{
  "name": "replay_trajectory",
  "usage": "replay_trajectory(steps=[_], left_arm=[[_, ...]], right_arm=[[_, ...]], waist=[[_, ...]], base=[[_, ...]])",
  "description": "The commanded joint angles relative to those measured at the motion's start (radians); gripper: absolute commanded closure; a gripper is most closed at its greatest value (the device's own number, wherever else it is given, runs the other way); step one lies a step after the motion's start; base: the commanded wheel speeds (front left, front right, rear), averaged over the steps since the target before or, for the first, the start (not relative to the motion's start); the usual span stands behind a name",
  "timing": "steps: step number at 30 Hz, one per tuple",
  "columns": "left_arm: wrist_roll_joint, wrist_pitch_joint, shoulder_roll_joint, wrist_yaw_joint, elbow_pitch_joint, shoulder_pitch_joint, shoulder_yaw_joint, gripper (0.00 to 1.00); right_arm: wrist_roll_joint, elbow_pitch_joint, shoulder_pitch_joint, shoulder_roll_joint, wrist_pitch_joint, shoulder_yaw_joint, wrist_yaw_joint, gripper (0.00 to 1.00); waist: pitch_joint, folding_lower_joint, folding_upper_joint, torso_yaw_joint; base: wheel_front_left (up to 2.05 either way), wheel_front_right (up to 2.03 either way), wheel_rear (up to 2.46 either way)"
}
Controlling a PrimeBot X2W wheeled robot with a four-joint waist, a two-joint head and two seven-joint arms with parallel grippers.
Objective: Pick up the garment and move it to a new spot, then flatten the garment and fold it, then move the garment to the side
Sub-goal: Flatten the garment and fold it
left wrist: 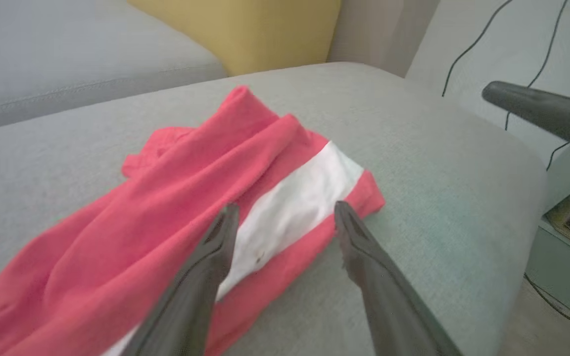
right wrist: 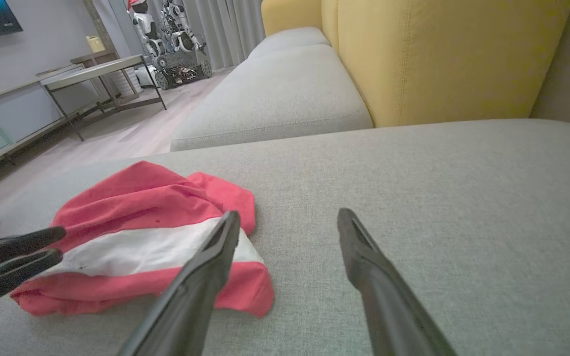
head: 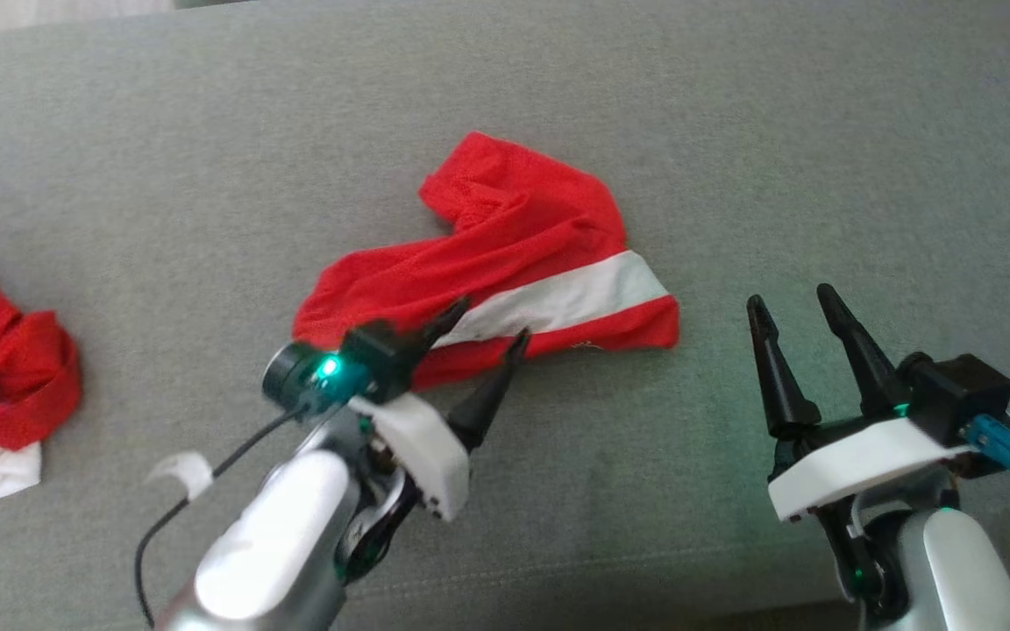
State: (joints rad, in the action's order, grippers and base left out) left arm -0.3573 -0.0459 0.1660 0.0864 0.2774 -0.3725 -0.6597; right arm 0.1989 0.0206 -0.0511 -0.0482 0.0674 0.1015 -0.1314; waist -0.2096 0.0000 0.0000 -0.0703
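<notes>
Garment (head: 505,254) crumpled on cushion (head: 821,175), L pincer (head: 491,320) spread at edge.

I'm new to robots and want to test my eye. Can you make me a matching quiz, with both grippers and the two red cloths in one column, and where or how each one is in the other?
1. left gripper
2. right gripper
3. striped garment
4. second red cloth

a. bunched at the head view's left edge
b. open, over bare cushion, right of the striped garment
c. crumpled, in the middle of the cushion
d. open, over the striped garment's near edge

Pairs: 1-d, 2-b, 3-c, 4-a
</notes>
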Motion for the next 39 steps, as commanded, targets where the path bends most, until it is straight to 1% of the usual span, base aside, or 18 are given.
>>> replay_trajectory(steps=[1, 7, 8, 9, 13, 19, 26, 33, 34, 35, 39], left_arm=[[0.014, -0.007, -0.005, 0.001, -0.009, -0.074, 0.029, 0.0], [0.024, 0.047, -0.007, -0.017, 0.119, -0.121, 0.025, 0.0], [0.023, 0.05, -0.008, -0.016, 0.134, -0.126, 0.023, 0.56], [0.024, 0.048, -0.007, -0.015, 0.145, -0.131, 0.022, 1.0], [0.025, 0.02, 0.003, -0.02, 0.167, -0.137, 0.028, 1.0], [0.012, 0.004, 0.028, -0.035, 0.147, -0.115, 0.047, 1.0], [-0.018, 0.034, 0.087, -0.067, 0.072, -0.042, 0.078, 1.0], [-0.044, 0.058, 0.096, -0.079, 0.05, 0.003, 0.08, 1.0], [-0.046, 0.058, 0.094, -0.082, 0.048, 0.007, 0.079, 0.82], [-0.047, 0.055, 0.091, -0.085, 0.045, 0.01, 0.079, 0.0], [-0.066, 0.02, 0.077, -0.09, 0.018, 0.026, 0.089, 0.0]], right_arm=[[0.011, 0.032, -0.039, -0.002, -0.014, 0.029, 0.001, 0.0], [0.021, 0.027, -0.048, -0.002, -0.023, 0.037, 0.001, 0.0], [0.023, 0.025, -0.048, -0.002, -0.025, 0.036, 0.001, 0.0], [0.025, 0.024, -0.048, -0.002, -0.028, 0.034, 0.001, 0.0], [0.031, 0.019, -0.046, -0.002, -0.034, 0.028, 0.001, 0.0], [0.035, 0.013, -0.043, -0.002, -0.037, 0.018, 0.001, 0.0], [0.037, 0.008, -0.041, -0.002, -0.03, 0.001, 0.001, 0.0], [0.042, -0.003, -0.051, -0.002, -0.024, 0.019, 0.001, 0.0], [0.043, -0.006, -0.052, -0.002, -0.024, 0.022, 0.001, 0.0], [0.043, -0.009, -0.052, -0.002, -0.023, 0.024, 0.001, 0.0], [0.044, -0.016, -0.052, -0.002, -0.025, 0.027, 0.001, 0.0]], waist=[[-0.013, 0.0, 0.0, -0.018], [-0.028, 0.0, 0.0, -0.047], [-0.03, 0.0, 0.0, -0.049], [-0.031, 0.0, 0.0, -0.051], [-0.033, 0.0, 0.0, -0.048], [-0.027, 0.0, 0.0, -0.03], [-0.023, 0.0, 0.0, 0.001], [-0.029, 0.0, 0.0, 0.009], [-0.029, 0.0, 0.0, 0.009], [-0.029, 0.0, 0.0, 0.01], [-0.025, 0.0, 0.0, 0.013]], base=[[0.0, 0.0, 0.0], [0.0, 0.0, 0.0], [0.0, 0.0, 0.0], [0.0, 0.0, 0.0], [0.0, 0.0, 0.0], [0.0, 0.0, 0.0], [0.0, 0.0, 0.0], [0.0, 0.0, 0.0], [0.0, 0.0, 0.0], [0.0, 0.0, 0.0], [0.0, 0.0, 0.0]])
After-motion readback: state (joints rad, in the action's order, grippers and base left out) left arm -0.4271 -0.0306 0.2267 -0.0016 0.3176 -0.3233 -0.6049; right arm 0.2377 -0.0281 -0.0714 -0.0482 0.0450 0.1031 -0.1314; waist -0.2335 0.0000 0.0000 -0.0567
